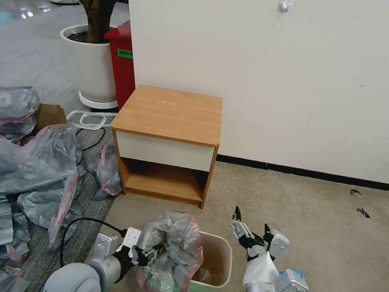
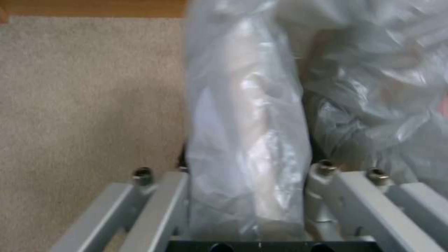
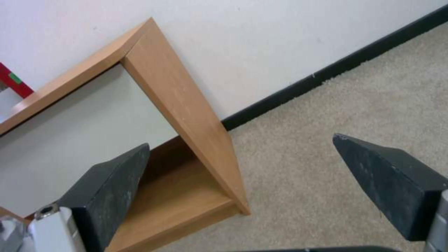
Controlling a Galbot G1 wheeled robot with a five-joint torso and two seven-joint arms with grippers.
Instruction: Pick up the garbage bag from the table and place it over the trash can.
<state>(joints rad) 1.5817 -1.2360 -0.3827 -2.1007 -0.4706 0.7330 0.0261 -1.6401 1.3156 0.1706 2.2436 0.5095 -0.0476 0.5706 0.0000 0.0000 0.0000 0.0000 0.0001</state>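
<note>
Down low on the robot's left side, the left gripper (image 1: 141, 256) is closing on the garbage bag (image 1: 171, 254). From the left wrist camera, a fold of the thin grey bag (image 2: 247, 140) runs right between the grey fingers (image 2: 161, 203). The bag is puffed up and crinkly, with a pink-red band along its edge. It hangs over the left end of the trash can (image 1: 222, 262) and covers that part of the rim. The right end of the can is bare, and you can see down inside it.

Just right of the can, the right gripper (image 1: 251, 228) is up off the carpet (image 1: 318, 233) with its two black fingers (image 3: 112, 189) spread wide apart. Nothing is between them. It is near the bag but not touching it.

Behind the can stands the table (image 1: 170, 113), against the white wall (image 1: 312, 76). Its wooden top is bare. Its side and lower shelf show past the right gripper's fingers (image 3: 187, 105).

Off to the left, a heap of grey bags (image 1: 11, 167) lies on the floor. Farther back are a tall red bin (image 1: 121, 66) and a big white planter (image 1: 92, 65) with a tree in it.
</note>
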